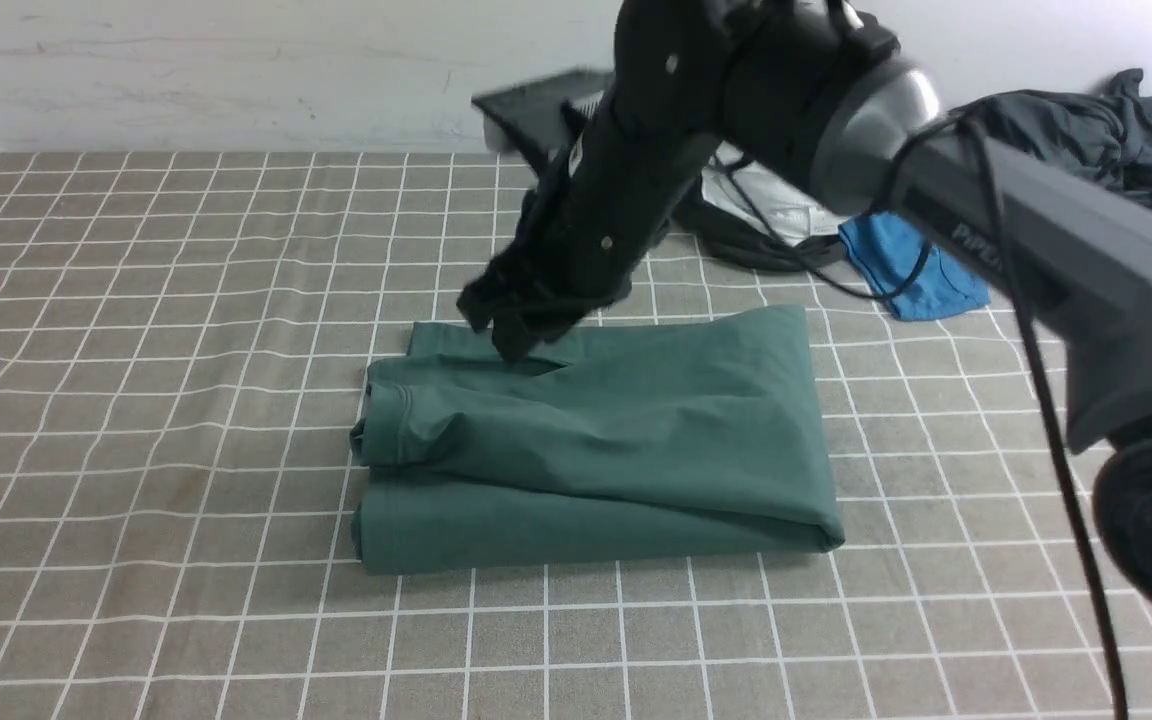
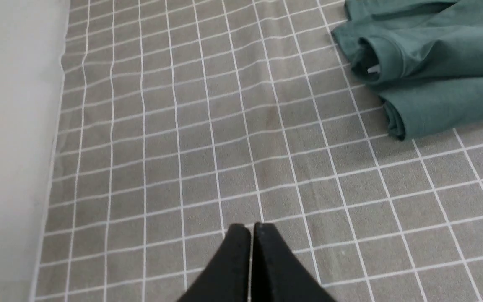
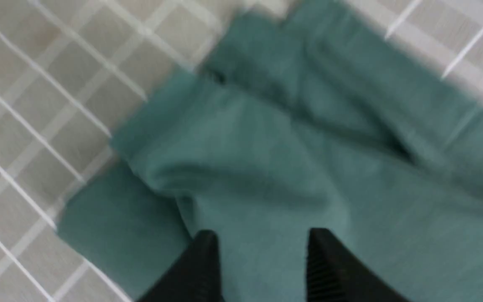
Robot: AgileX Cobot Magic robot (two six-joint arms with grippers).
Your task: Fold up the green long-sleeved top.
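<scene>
the green long-sleeved top (image 1: 616,440) lay folded in a thick rectangle near the middle of the checked tablecloth (image 1: 186,400). the right gripper (image 3: 258,251) hung at its far edge, fingers parted and holding nothing. the left gripper (image 2: 252,239) hovered over bare cloth beside the top, fingers pressed together and empty.

A white wall (image 1: 236,70) backs the table's taupe cloth (image 1: 136,400) gridded in white.

Soft, even light, faint shadows; the right wrist view blurs the green long-sleeved top (image 3: 266,167).
</scene>
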